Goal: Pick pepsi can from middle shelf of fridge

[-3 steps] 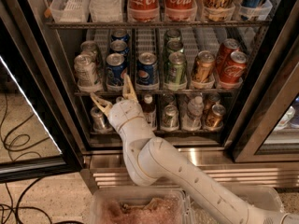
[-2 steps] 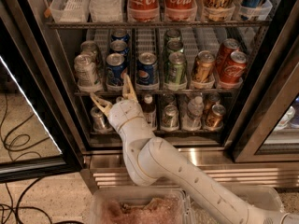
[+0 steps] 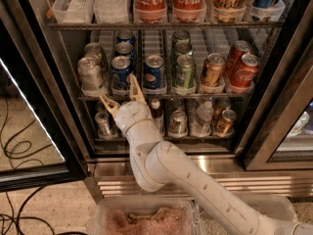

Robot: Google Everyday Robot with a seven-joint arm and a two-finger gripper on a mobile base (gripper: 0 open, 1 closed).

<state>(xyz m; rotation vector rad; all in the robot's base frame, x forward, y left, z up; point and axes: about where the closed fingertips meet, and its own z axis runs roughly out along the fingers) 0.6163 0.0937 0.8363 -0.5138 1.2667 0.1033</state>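
The fridge [image 3: 54,82] stands open with its black door frames at both sides. The middle shelf [image 3: 161,96] holds rows of small cans in pale lane trays. Blue pepsi cans stand there: one at the front [image 3: 154,72], with a row of blue cans just to its left [image 3: 121,71]. My gripper [image 3: 122,93] is open, its tan fingers spread, just in front of the shelf's front edge, by those front blue cans. It holds nothing.
A silver can [image 3: 91,75] stands left of the blue cans, a green can [image 3: 184,73], a gold can [image 3: 213,70] and red Coca-Cola cans [image 3: 243,71] to the right. Coca-Cola cans and other cans stand on the shelf above. Small bottles and cans [image 3: 177,123] fill the shelf below. Cables [image 3: 19,151] lie on the floor at left.
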